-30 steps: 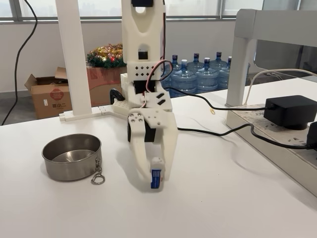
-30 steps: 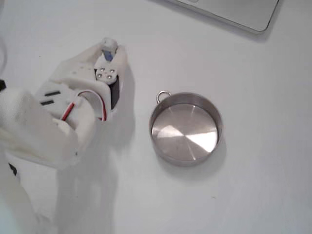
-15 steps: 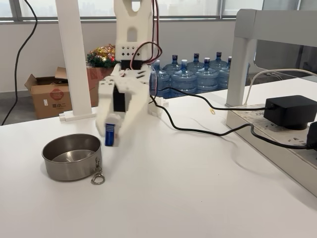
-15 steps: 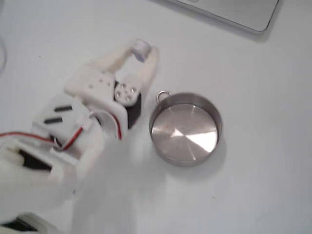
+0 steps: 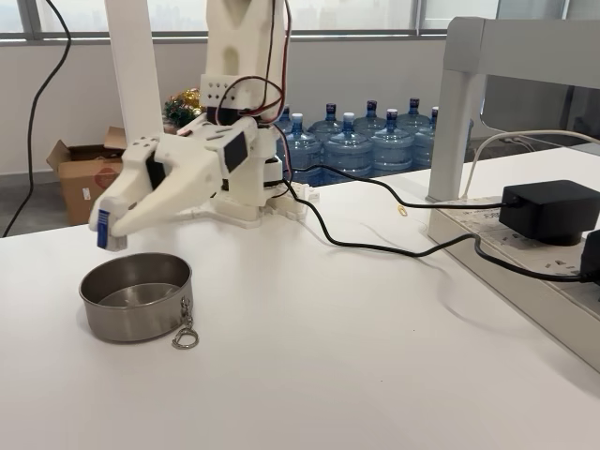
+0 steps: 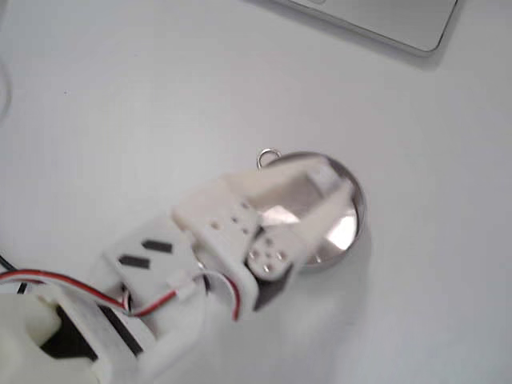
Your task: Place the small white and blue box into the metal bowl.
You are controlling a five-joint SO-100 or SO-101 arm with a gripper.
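Observation:
The metal bowl [image 5: 136,296] stands on the white table at the left, its clasp ring [image 5: 185,334] hanging off the rim toward the front. My gripper [image 5: 108,236] hovers just above the bowl's left rim, shut on the small white and blue box [image 5: 103,228], which shows its blue side between the fingertips. In the fixed view from above, my gripper [image 6: 330,179] reaches over the bowl [image 6: 354,226] and covers part of it. The box is a pale blur at the fingertips there, and the clasp ring [image 6: 269,154] shows at the bowl's upper left.
A black cable [image 5: 375,246] runs across the table from the arm's base to a power adapter [image 5: 548,208] on the right. A white post [image 5: 139,112] rises behind the bowl. A grey slab [image 6: 384,20] lies at the top edge of the view from above.
My gripper has lifted the box off the table and swung it across, from beside the bowl to above it. The bowl has stayed put.

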